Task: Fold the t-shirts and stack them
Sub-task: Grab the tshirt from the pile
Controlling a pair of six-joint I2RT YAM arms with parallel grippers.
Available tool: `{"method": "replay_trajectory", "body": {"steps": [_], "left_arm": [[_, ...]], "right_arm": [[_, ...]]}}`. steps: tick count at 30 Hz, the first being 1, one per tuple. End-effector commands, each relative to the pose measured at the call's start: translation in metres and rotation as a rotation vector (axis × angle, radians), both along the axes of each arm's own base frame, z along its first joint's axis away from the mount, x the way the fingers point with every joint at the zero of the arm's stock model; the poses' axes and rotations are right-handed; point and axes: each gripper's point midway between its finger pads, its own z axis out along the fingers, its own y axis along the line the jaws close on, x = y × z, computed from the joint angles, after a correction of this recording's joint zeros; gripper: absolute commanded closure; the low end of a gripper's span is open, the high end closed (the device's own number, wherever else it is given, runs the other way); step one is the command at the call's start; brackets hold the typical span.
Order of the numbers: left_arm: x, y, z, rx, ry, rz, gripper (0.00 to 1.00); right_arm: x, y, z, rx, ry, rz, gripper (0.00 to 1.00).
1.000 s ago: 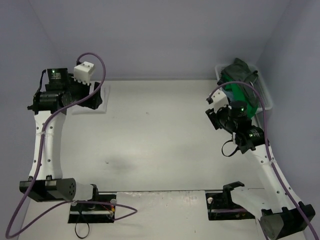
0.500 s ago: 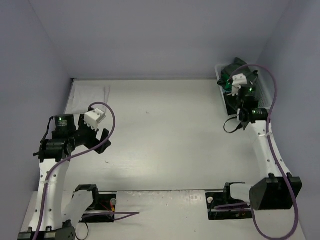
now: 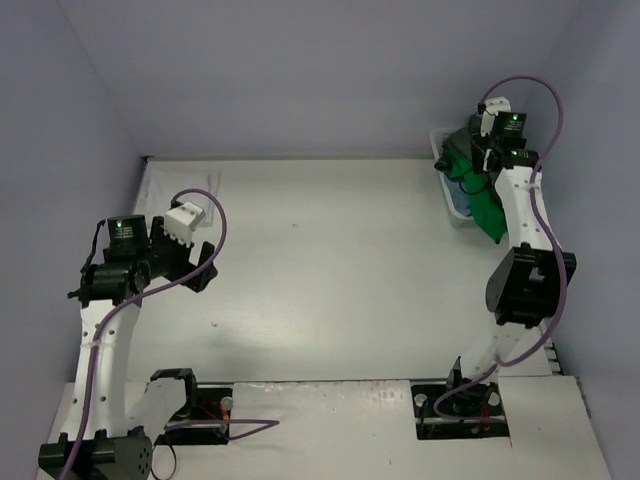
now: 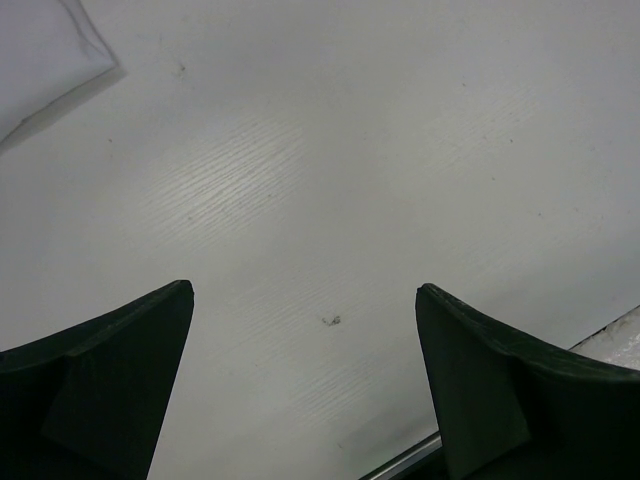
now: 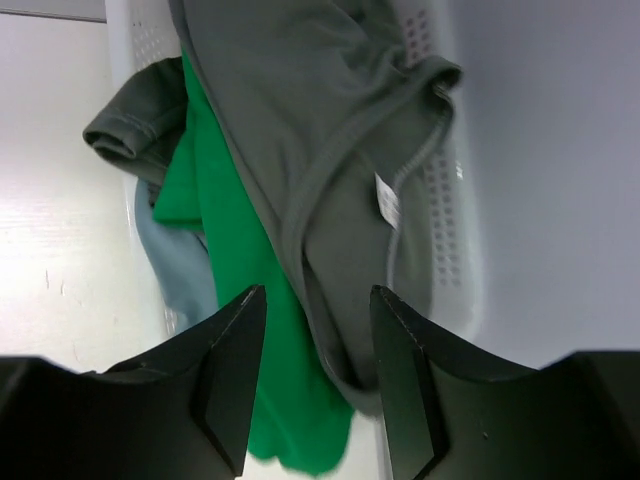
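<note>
This appears to be a robotics lab cell rather than a home. A plain white table [image 3: 330, 260] is boxed in by bare lavender walls [image 3: 320, 80], with a left arm [image 3: 100, 340] and a right arm [image 3: 520, 215] bolted at its near edge, trailing purple cables [image 3: 222, 225]. The one domestic touch is a white mesh basket [image 5: 447, 240] of t-shirts [image 5: 300, 120].

Only a corner of the white shirt [image 4: 40, 50] shows in the left wrist view, cut by the upper left edge. The teal-blue shirt [image 5: 185, 270] lies mostly hidden under the bright green shirt [image 5: 230, 300]. From above, the right arm [image 3: 520, 200] covers much of the basket [image 3: 438, 138].
</note>
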Motion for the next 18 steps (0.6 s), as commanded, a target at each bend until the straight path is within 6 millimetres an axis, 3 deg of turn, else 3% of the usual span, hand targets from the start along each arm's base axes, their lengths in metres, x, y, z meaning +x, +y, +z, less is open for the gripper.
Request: {"method": "replay_trajectory", "body": {"steps": [1,3,4,9,18], "left_arm": [[0.016,0.004,0.022,-0.001,-0.072,0.023,0.13],[0.018,0.005,0.023,-0.004,-0.065,0.029,0.13],[0.018,0.005,0.023,-0.006,-0.065,0.031,0.13],[0.019,0.007,0.018,-0.015,-0.055,0.044,0.13],[0.028,0.014,0.013,-0.024,-0.009,0.080,0.13]], "right_arm": [[0.028,0.007,0.015,0.046,-0.063,0.025,0.57],[0.036,0.008,0.007,0.063,-0.048,0.026,0.57],[0.042,0.009,-0.007,0.073,-0.023,0.025,0.57],[0.054,0.016,-0.028,0.077,0.015,0.027,0.51],[0.056,-0.001,-0.038,0.044,0.001,-0.082,0.49]]}}
